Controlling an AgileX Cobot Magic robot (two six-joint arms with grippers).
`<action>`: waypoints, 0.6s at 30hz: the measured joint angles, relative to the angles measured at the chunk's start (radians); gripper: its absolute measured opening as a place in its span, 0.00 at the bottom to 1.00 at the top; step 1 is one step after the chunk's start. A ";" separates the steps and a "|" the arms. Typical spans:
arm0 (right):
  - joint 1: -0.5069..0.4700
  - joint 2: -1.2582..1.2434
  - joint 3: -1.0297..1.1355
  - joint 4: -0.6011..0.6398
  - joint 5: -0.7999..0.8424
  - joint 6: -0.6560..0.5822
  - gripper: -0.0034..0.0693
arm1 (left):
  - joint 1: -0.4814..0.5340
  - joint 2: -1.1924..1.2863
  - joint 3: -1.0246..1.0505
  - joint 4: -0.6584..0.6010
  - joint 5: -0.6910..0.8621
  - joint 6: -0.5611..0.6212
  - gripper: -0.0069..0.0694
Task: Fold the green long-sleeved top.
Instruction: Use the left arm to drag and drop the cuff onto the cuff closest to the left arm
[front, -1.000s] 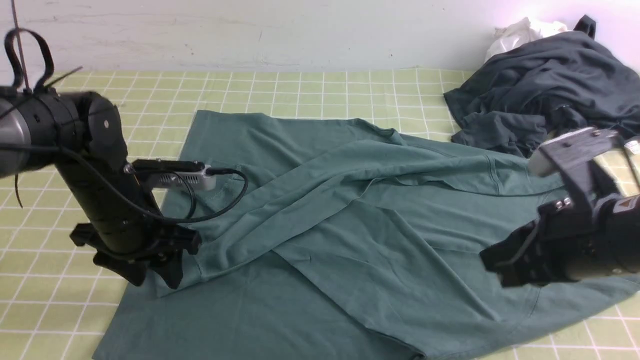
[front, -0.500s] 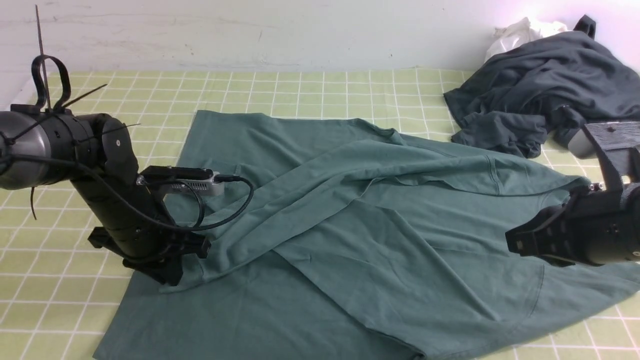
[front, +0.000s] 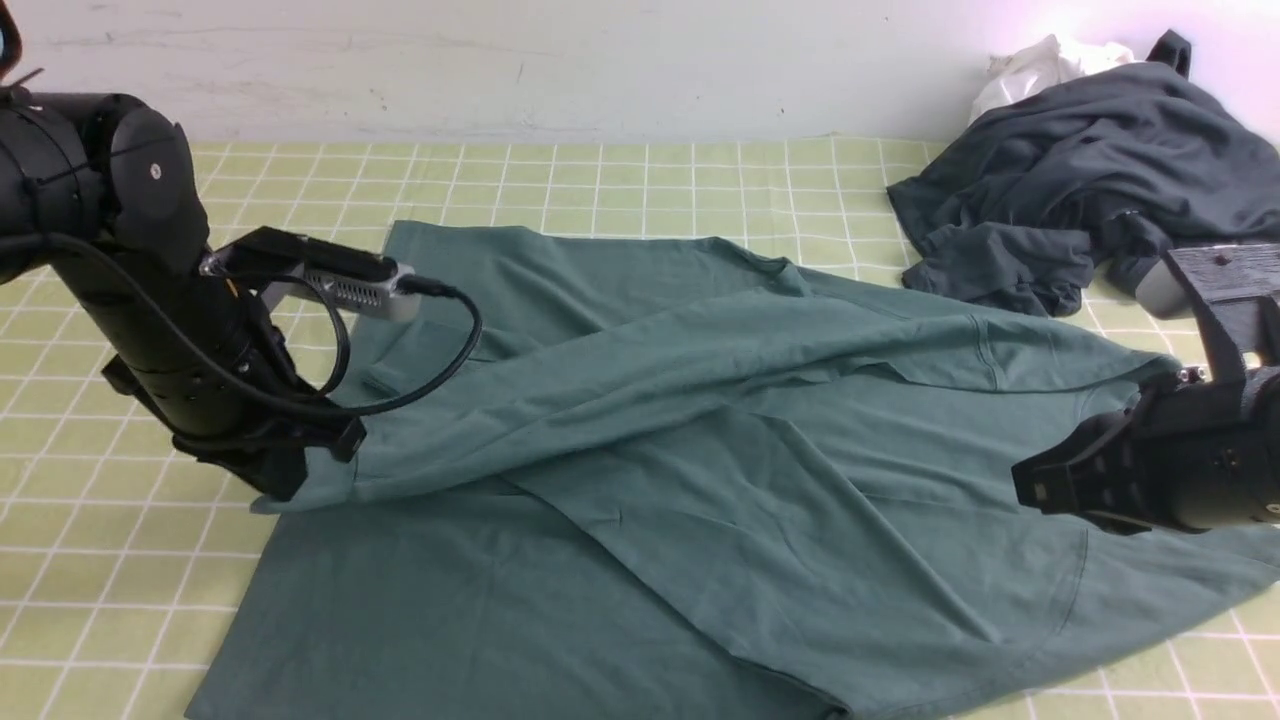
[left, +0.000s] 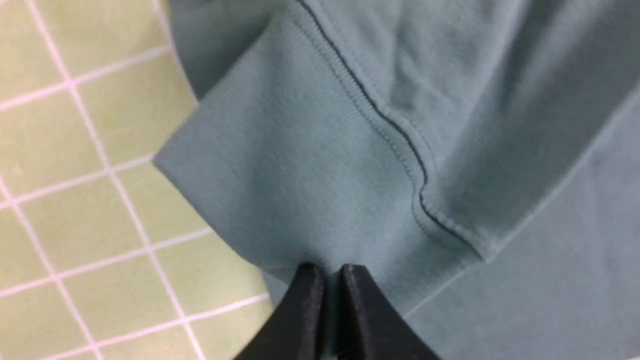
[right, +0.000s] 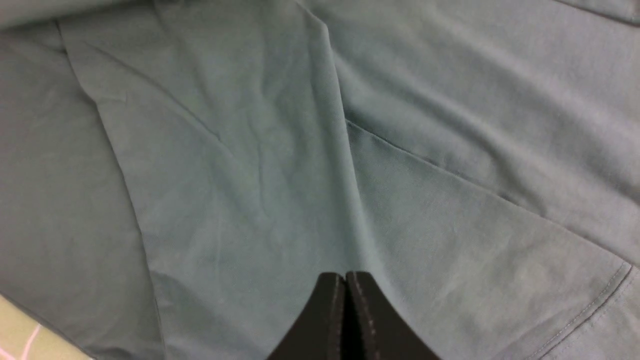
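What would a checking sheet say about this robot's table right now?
Surface: green checked tablecloth, flat.
Job's things: green long-sleeved top spread out, one sleeve lying across its body.
Clutter: charcoal-grey garment heaped at the far right; white cloth behind it.
Claws: left claw shut on the sleeve's cuff; right claw shut, empty above the top's right side.
Cables: black cable looping beside the left arm.
Surroundings: pale wall.
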 joint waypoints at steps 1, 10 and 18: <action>0.000 0.000 0.000 0.000 0.000 0.000 0.03 | 0.000 0.002 0.000 0.003 0.001 0.000 0.11; 0.000 0.000 0.000 -0.039 0.000 0.001 0.03 | 0.000 0.021 0.000 0.024 0.008 -0.001 0.11; -0.030 0.058 -0.077 -0.154 -0.094 0.108 0.12 | 0.000 0.021 0.000 -0.091 -0.045 -0.003 0.11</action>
